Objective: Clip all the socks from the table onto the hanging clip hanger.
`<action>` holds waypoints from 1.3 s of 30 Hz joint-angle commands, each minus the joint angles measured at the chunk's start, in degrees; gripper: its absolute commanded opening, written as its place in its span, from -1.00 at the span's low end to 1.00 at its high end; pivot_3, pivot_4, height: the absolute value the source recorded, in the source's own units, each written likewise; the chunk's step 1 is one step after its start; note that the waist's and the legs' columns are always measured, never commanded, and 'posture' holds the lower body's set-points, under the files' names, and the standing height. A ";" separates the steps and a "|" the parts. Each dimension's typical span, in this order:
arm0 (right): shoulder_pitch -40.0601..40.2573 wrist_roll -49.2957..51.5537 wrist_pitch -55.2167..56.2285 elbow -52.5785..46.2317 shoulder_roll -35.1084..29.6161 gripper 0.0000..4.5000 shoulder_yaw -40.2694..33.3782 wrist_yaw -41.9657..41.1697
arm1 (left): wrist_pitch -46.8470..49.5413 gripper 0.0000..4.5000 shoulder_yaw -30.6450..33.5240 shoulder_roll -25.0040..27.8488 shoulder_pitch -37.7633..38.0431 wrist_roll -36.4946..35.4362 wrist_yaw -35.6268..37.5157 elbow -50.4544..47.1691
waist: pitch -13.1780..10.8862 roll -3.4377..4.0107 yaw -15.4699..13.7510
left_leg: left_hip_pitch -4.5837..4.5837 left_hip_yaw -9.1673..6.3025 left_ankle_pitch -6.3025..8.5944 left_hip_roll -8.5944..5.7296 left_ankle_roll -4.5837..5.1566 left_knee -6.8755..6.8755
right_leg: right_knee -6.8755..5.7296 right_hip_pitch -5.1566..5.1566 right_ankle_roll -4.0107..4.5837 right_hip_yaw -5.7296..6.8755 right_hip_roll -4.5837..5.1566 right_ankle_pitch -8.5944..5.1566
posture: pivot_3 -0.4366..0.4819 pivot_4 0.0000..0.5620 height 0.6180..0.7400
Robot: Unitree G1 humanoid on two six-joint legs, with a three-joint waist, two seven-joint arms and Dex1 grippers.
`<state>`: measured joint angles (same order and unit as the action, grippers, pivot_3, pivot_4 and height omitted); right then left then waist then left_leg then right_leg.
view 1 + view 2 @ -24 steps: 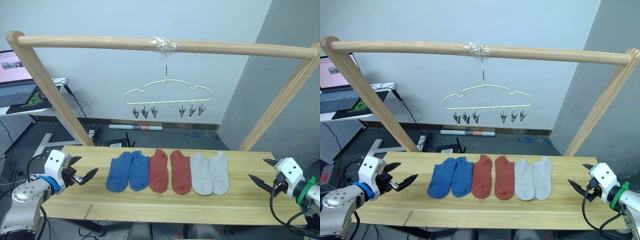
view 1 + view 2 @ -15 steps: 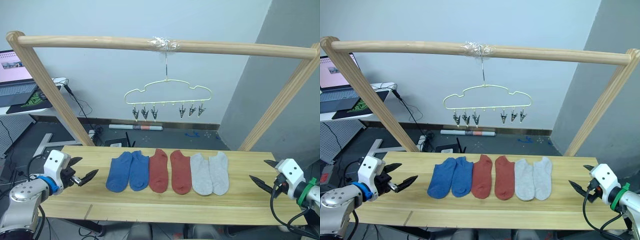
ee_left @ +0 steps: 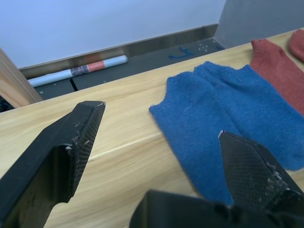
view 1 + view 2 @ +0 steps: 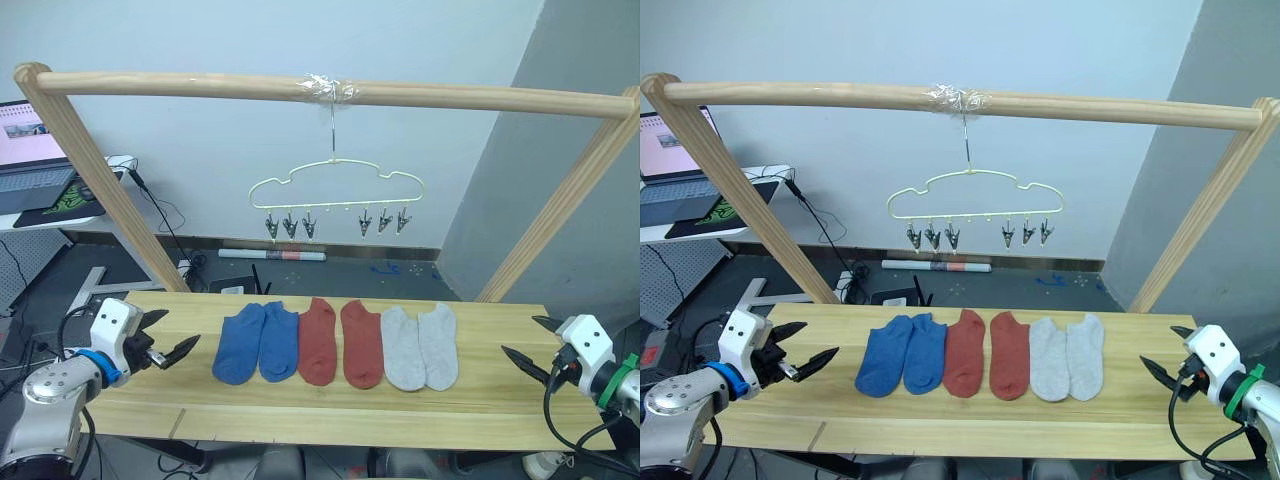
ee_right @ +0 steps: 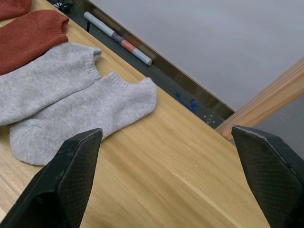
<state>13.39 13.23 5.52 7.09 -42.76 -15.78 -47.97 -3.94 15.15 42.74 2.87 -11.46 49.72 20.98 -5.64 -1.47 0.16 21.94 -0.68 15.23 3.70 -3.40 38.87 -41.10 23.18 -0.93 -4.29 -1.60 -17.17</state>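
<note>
Several socks lie side by side mid-table (image 4: pixel 330 405): two blue socks (image 4: pixel 256 343), two rust-red socks (image 4: pixel 340 342), two light grey socks (image 4: pixel 420 346). Above them the pale-yellow clip hanger (image 4: pixel 335 185) hangs by its hook from the wooden pole, its silver clips (image 4: pixel 288 224) holding nothing. My left gripper (image 4: pixel 180 330) is open just over the table's left end, pointing at the blue sock (image 3: pixel 223 114). My right gripper (image 4: pixel 520 336) is open over the right end, pointing at the grey socks (image 5: pixel 80 109). Neither holds anything.
A round wooden pole frame (image 4: pixel 180 84) spans the table, with slanted legs (image 4: pixel 100 180) at the back corners. A laptop (image 4: pixel 25 140) sits on a side table at the far left. A tube (image 4: pixel 270 254) lies on the floor behind the table.
My right gripper has drifted slightly outward toward the table's right end. The left gripper and the socks stay put.
</note>
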 commanded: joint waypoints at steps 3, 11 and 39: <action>0.43 0.19 1.01 -3.89 -0.67 1.00 -0.43 -0.97 | 0.06 0.98 0.61 -1.21 -0.22 -2.35 0.69 -3.02 | -0.01 0.03 0.05 | -0.01 0.01 0.00 0.00 0.00 0.00 | 0.00 0.00 0.00 -0.01 0.00 0.00 | 0.00 -0.74 0.24; 0.13 3.53 -8.32 -18.05 3.01 1.00 3.04 1.30 | 0.73 0.98 -2.21 -12.41 1.21 -0.75 -10.39 -15.28 | -0.15 0.12 0.14 | 0.00 0.06 0.00 0.00 0.00 0.03 | -0.02 -0.02 -0.09 -0.16 -0.02 0.05 | -0.04 -0.65 0.24; -24.28 9.77 -31.49 -38.81 12.91 1.00 21.26 6.78 | 3.46 0.19 -8.67 -31.78 -16.76 7.99 -38.83 -20.74 | -4.79 -0.66 0.60 | 0.10 0.45 0.02 -0.07 0.01 0.03 | 0.22 0.18 -0.80 -1.10 -0.35 0.51 | -0.06 -0.32 0.24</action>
<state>-9.99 21.62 -25.76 -29.13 -30.08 5.81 -41.33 -0.32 6.46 11.08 -12.45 -4.00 12.12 0.98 -10.43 -2.13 0.75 22.05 -0.23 15.25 3.63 -3.39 38.90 -40.88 23.36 -1.74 -5.39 -1.95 -16.66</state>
